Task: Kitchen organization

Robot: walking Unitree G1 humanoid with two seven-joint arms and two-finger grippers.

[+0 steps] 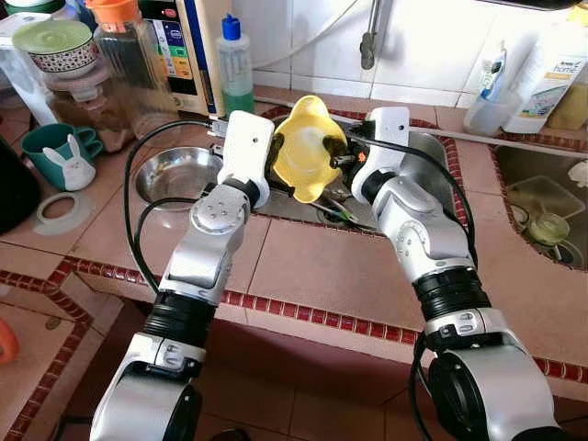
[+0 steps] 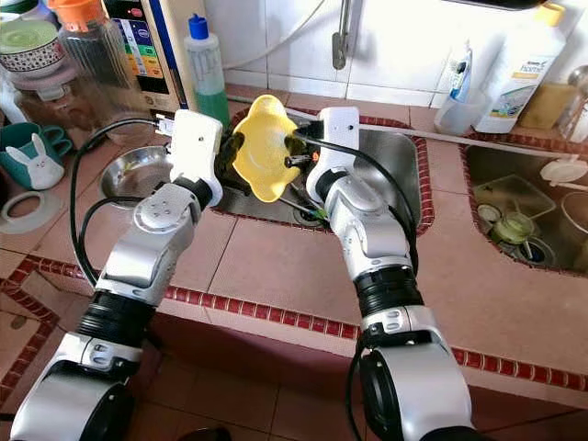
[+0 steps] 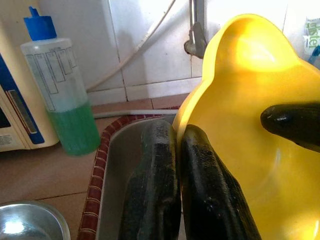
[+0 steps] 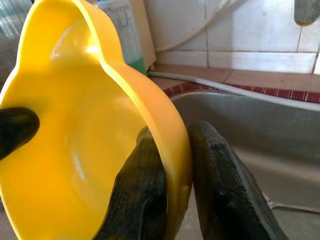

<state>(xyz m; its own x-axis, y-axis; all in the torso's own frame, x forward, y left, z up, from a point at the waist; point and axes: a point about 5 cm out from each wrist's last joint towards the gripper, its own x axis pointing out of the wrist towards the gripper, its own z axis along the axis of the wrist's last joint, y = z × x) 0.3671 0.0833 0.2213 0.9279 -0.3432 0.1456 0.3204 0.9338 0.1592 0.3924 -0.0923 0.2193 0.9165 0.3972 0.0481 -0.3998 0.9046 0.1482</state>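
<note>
A yellow plastic bowl with a wavy rim (image 1: 308, 149) hangs on edge above the steel sink (image 1: 432, 156), held from both sides. My left gripper (image 1: 277, 165) is shut on the bowl's left rim (image 3: 176, 131), one finger inside and one outside. My right gripper (image 1: 342, 158) is shut on the opposite rim (image 4: 177, 150) the same way. In the left wrist view a right fingertip (image 3: 292, 122) shows inside the bowl. The bowl's hollow faces me.
A steel bowl (image 1: 176, 175) sits on the tiled counter left of the sink. Behind it stand a green-liquid squeeze bottle (image 1: 235, 69), jars and a teal bunny mug (image 1: 57, 154). The faucet (image 1: 369, 37) hangs above the sink. A second basin (image 1: 542, 216) lies at right.
</note>
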